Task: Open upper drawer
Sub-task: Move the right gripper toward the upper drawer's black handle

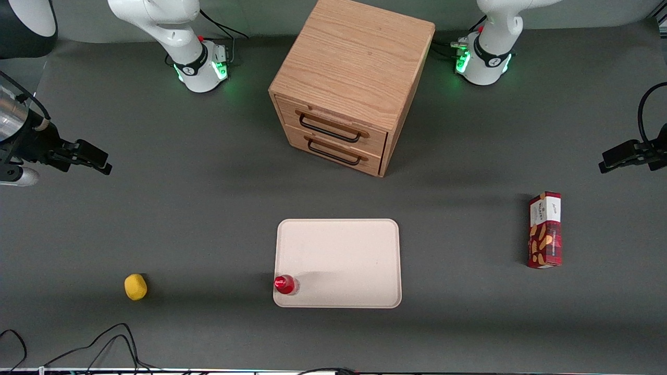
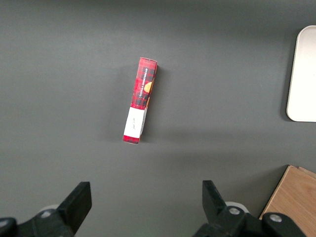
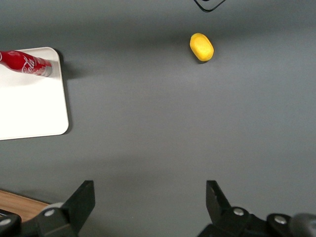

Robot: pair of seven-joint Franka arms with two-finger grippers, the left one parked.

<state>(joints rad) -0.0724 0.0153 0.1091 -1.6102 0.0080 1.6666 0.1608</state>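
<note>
Toward the working arm's end of the table (image 1: 208, 208), well away from the cabinet (image 1: 354, 73): claw (image 3: 150, 210) hanging high over bare surface, fingers spread wide, holding nothing, probably parked clear before any approach. At the cabinet's front, upper drawer (image 1: 333, 121) shut flush, thin black handle (image 1: 329, 129) just above the matching lower drawer (image 1: 333, 148). Nearer the front camera than the cabinet, pale tray (image 1: 359, 250) carrying a red bottle (image 1: 285, 284) at one corner. Near the tray toward the working arm's end, a yellow lemon-like object (image 1: 135, 287); toward the parked arm's end, a red snack box (image 1: 545, 230). Drawer front angled toward the tray, so likely calls for a long reach and a pull along that line.
</note>
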